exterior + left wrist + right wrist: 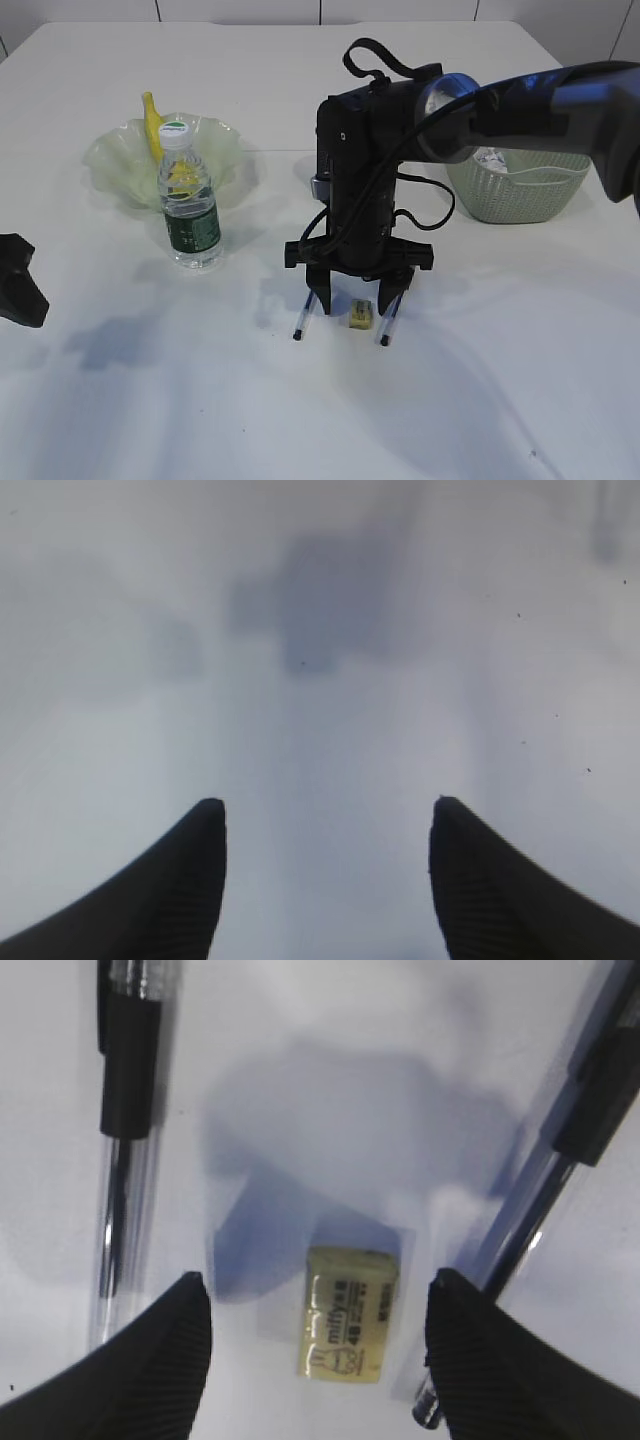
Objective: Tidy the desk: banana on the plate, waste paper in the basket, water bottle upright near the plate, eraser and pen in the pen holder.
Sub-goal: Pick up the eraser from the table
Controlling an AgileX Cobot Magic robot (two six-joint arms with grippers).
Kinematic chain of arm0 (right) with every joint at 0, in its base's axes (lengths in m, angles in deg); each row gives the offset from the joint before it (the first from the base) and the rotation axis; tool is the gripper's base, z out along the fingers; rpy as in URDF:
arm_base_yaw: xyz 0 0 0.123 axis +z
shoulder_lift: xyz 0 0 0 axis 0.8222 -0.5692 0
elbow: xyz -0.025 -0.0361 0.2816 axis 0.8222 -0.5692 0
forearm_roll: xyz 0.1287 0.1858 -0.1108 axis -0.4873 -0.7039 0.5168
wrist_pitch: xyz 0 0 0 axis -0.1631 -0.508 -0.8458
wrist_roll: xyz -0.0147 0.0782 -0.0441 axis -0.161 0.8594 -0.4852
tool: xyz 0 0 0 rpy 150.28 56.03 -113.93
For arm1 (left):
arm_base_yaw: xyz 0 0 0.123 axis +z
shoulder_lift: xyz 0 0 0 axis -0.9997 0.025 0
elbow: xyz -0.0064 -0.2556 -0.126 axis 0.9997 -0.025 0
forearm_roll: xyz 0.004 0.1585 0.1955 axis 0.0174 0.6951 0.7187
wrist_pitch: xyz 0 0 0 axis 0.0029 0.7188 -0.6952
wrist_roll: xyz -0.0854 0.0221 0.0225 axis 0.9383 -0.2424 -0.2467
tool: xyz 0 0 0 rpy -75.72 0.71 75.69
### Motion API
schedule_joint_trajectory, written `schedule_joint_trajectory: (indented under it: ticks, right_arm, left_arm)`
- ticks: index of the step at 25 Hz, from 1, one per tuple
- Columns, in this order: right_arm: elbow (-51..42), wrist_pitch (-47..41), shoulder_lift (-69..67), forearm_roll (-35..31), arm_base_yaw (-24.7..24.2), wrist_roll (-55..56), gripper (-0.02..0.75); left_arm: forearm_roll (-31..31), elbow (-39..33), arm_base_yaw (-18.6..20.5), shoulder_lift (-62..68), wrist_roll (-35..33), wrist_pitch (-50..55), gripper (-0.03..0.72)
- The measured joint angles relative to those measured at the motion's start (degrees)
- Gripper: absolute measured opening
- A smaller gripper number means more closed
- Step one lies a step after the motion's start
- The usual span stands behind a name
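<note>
The cream eraser (360, 313) lies on the white table between two clear pens, one on its left (303, 322) and one on its right (388, 322). My right gripper (360, 298) is open, pointing down just over the eraser. In the right wrist view the eraser (347, 1325) sits between the open fingers (318, 1282), flanked by the pens (125, 1130) (560, 1180). The banana (152, 120) lies in the wavy glass plate (115, 160). The water bottle (190, 210) stands upright beside the plate. The waste paper (492, 158) is in the basket (515, 190). My left gripper (325, 810) is open and empty. The pen holder is out of view.
My left gripper (20, 280) is held high at the table's left edge, over bare table. My right arm reaches in from the right, over the basket. The white table (480, 400) extends to the front.
</note>
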Motion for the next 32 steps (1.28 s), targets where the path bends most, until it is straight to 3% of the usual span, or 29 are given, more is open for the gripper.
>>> schedule_joint_trajectory:
  ticks: [21, 32]
  right_arm:
    - [0.0, -0.3, 0.0, 0.0, 0.0, -0.3, 0.494]
    - [0.0, -1.4, 0.0, 0.0, 0.0, -0.4, 0.344]
  left_arm:
    - [-0.5, 0.0, 0.0, 0.0, 0.0, 0.0, 0.45]
    - [-0.7, 0.0, 0.0, 0.0, 0.0, 0.0, 0.45]
